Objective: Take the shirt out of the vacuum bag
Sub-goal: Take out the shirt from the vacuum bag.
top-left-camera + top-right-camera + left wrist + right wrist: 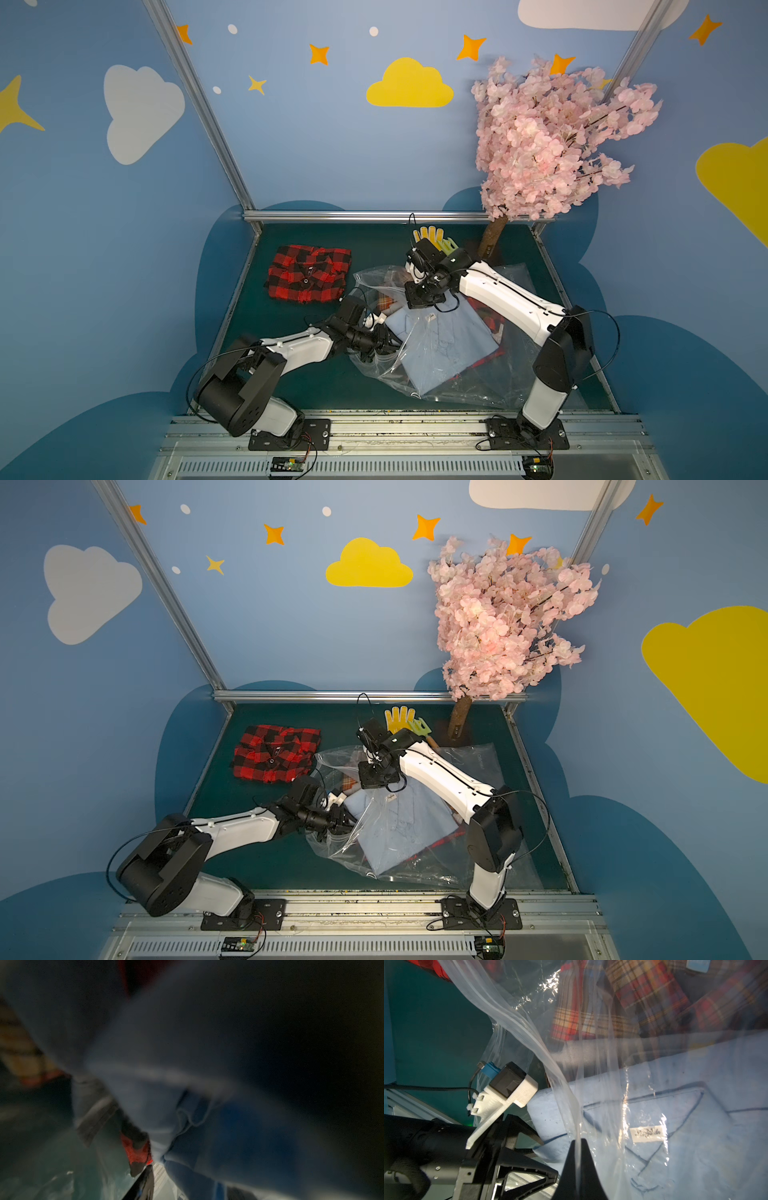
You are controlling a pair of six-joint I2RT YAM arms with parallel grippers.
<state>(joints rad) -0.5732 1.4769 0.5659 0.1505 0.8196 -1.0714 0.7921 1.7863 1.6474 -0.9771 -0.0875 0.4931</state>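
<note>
The vacuum bag point(465, 390) lies lower centre on the tabletop point(316, 386), with the light-blue shirt point(440, 345) inside. The right tool point(578, 1144) pinches the bag's film. The left tool point(384, 338) sits in its mouth; I cannot tell whether it is spread.

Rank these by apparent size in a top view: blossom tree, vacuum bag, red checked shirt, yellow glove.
1. Blossom tree and vacuum bag: near alike; the tree rises toward the camera, so unranked.
2. Red checked shirt.
3. Yellow glove.
</note>
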